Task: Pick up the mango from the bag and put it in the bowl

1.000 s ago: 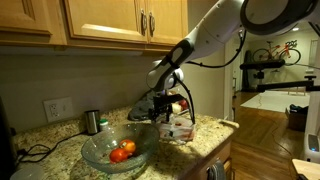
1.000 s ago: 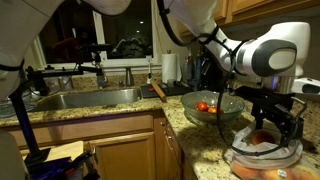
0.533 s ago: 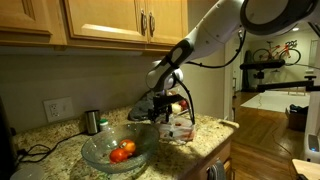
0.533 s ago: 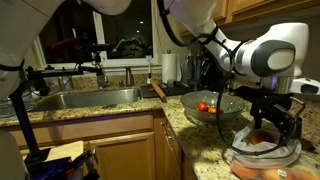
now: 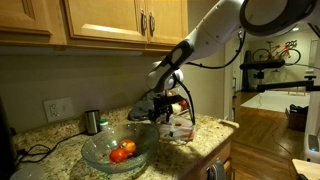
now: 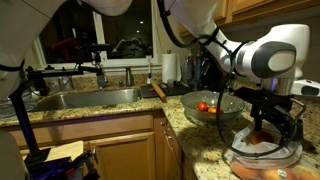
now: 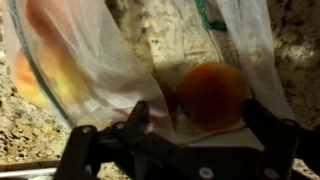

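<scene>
**A:** The hand (image 7: 178,128): what is it doing?

**B:** It is low over the bag, with its fingers spread wide and nothing gripped. In the wrist view, one dark finger (image 7: 84,150) stands on each side of the frame.

**A:** And what is around it, biggest first?

**B:** The granite bench (image 5: 212,128) carries everything. The bowl (image 5: 100,155) is on it, wide clear glass, and already holds a few red and orange fruit (image 5: 122,152). The bag (image 5: 181,127) sits just beside the bowl, directly under the hand. A small steel cup (image 5: 92,121) stands behind the bowl, away from the work.

**A:** Where is the mango?

**B:** The mango (image 7: 210,95) is inside the bag. It is the orange rounded shape straight ahead of the hand, between the fingers and a little closer to one of them. It looks nearly round, so I see no long axis to line up with. I can't tell whether the plastic lies over it or the bag mouth is open there.

**A:** Is there anything else in the bag?

**B:** There is a paler orange blur (image 7: 30,72) behind the plastic at one side, but I can't tell what it is.

**A:** So what decides the next move?

**B:** I think it is closing straight ahead on the mango, then carrying it sideways to the bowl next to the bag.
</scene>
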Controlling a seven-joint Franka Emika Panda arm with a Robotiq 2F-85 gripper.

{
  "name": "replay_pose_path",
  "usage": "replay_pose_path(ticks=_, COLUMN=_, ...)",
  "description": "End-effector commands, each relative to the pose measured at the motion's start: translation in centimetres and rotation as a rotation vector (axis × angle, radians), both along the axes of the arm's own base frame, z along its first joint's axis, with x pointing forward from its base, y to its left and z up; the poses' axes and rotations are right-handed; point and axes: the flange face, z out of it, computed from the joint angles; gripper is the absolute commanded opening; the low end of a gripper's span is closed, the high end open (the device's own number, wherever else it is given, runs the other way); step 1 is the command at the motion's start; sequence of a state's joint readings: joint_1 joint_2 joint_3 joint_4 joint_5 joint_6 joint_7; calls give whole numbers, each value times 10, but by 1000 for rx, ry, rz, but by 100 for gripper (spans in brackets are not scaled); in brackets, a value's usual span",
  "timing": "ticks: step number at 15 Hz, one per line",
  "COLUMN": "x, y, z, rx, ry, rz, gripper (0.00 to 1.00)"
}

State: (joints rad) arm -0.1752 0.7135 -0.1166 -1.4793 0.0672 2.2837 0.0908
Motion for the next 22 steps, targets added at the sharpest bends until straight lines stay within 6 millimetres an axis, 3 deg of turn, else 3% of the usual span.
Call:
replay_pose_path(ticks=1, x=-3, y=-6, z=-1, rx=-23, ry=39, rz=-22, gripper=100)
replay_pose_path(ticks=11, x=-9, y=-3, z=2, rx=-160, ry=120, rz=-38, gripper=100)
replay_pose_path(ticks=22, x=-8, y=3, z=0, rx=-113, ry=76, rz=2, gripper=100)
